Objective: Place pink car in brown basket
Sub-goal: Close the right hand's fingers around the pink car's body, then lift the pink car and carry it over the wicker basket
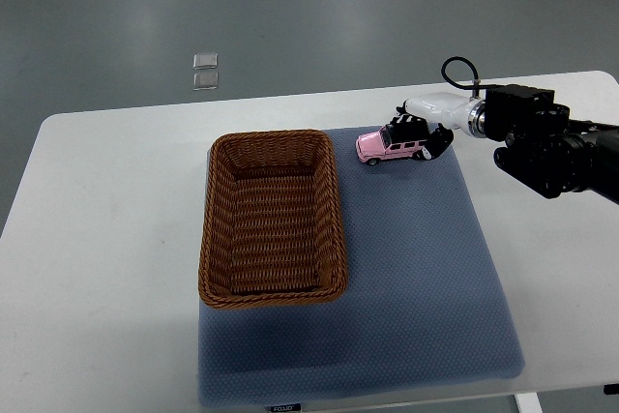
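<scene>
A small pink toy car [387, 147] sits on the blue-grey mat [416, 268], just right of the brown wicker basket [334, 210]. The basket is empty. My right hand [418, 134] comes in from the right edge and is at the car's rear end, its black fingers [407, 126] curled around the car's back and roof. The car seems to rest on the mat or just above it. My left arm does not show.
The mat lies on a white table [106, 239]. Two small clear squares [205, 71] lie on the grey floor beyond the table's far edge.
</scene>
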`<action>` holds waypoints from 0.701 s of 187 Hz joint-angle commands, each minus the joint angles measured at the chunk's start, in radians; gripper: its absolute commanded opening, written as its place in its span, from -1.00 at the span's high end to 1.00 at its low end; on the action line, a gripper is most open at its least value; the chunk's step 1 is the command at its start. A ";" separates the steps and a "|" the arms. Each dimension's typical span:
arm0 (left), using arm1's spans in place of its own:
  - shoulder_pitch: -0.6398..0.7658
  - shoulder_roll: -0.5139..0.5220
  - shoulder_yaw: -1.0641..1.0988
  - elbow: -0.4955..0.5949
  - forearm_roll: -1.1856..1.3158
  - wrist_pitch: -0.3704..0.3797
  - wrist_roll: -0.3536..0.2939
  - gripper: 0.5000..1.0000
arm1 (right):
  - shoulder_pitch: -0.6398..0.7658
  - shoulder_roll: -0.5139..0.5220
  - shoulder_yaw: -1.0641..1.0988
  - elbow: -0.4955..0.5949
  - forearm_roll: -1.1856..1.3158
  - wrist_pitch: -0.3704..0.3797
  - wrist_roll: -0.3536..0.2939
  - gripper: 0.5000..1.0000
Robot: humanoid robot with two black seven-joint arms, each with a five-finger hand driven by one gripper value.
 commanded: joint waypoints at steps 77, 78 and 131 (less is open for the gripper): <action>-0.001 0.000 0.000 0.002 0.000 0.000 0.001 -1.00 | 0.004 -0.007 0.011 0.012 0.011 -0.070 0.023 1.00; -0.001 0.000 0.000 0.002 0.000 0.000 0.001 -1.00 | 0.004 -0.009 0.011 0.014 0.011 -0.075 0.025 1.00; -0.008 0.000 0.001 0.002 0.000 0.000 0.001 -1.00 | 0.075 -0.066 0.018 0.106 0.025 -0.130 0.132 1.00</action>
